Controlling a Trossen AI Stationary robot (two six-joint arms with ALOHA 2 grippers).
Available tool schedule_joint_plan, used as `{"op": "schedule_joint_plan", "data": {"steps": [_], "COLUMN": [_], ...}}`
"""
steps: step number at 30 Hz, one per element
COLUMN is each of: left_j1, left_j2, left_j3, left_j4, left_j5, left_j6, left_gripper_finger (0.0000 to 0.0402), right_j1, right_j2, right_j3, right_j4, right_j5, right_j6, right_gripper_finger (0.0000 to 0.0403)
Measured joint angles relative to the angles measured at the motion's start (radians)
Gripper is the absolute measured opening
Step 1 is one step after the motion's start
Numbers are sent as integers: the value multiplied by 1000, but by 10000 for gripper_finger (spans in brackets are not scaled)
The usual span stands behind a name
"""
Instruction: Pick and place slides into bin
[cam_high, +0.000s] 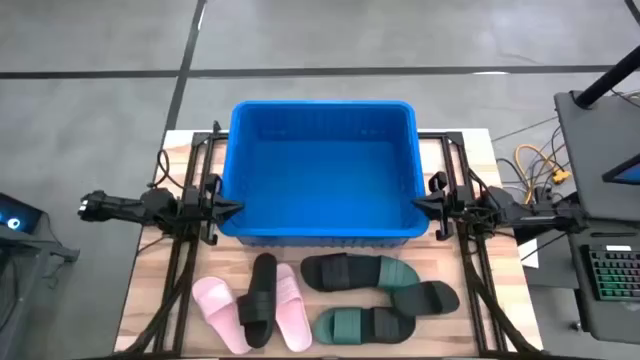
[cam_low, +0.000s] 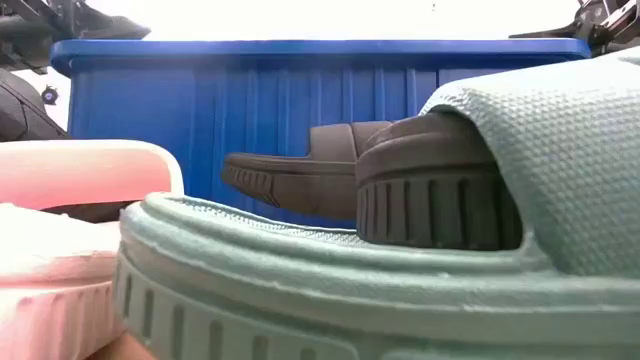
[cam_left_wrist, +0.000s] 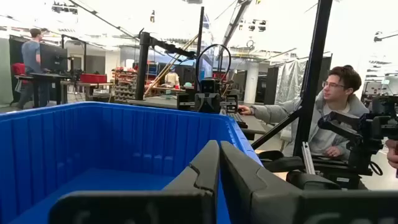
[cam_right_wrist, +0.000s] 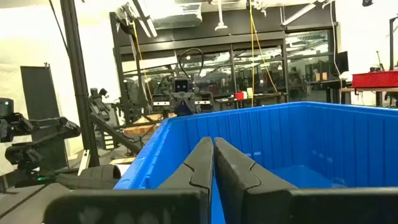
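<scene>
Green slides (cam_high: 368, 324): two; black: three; pink: two.

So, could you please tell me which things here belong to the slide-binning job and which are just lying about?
Part of the job:
- blue bin, nothing in it yet
- pink slides
- black slides
- green slides
- left gripper and right gripper, both shut, waiting at the bin's sides

Just lying about:
- keyboard
- cables

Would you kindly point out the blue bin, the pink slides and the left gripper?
blue bin (cam_high: 322, 180): high view, on its bare floor.
pink slides (cam_high: 218, 308): high view, on the left one's footbed.
left gripper (cam_high: 232, 208): high view, at its closed fingertips beside the bin's left wall.
</scene>
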Motion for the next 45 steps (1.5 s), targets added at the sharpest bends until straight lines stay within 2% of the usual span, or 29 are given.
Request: {"op": "schedule_joint_plan", "data": {"steps": [16,22,28,32,35,40,45], "left_j1": [0,0,0,0,0,0,0], "left_j2": [0,0,10,44,81,149,219], "left_j3": [1,3,38,86,136,215,282], "left_j4": [4,128,131,131,130,94,93], "left_j5": [0,-36,-50,-50,-50,-50,-45], "left_j6": [-6,-11,-6,30,74,100,101], "left_gripper_finger": [0,0,0,0,0,0,0], "right_j1": [0,0,0,0,0,0,0], "right_j2": [1,2,1,12,28,68,142], "right_j3": [-1,-2,9,88,179,356,533], "right_j4": [17,81,147,103,-2,-193,-312], "right_j5": [0,0,0,0,0,0,-1], "right_j6": [0,8,3,-91,-153,-169,-207], "right_gripper_finger": [9,9,9,9,9,9,9]}}
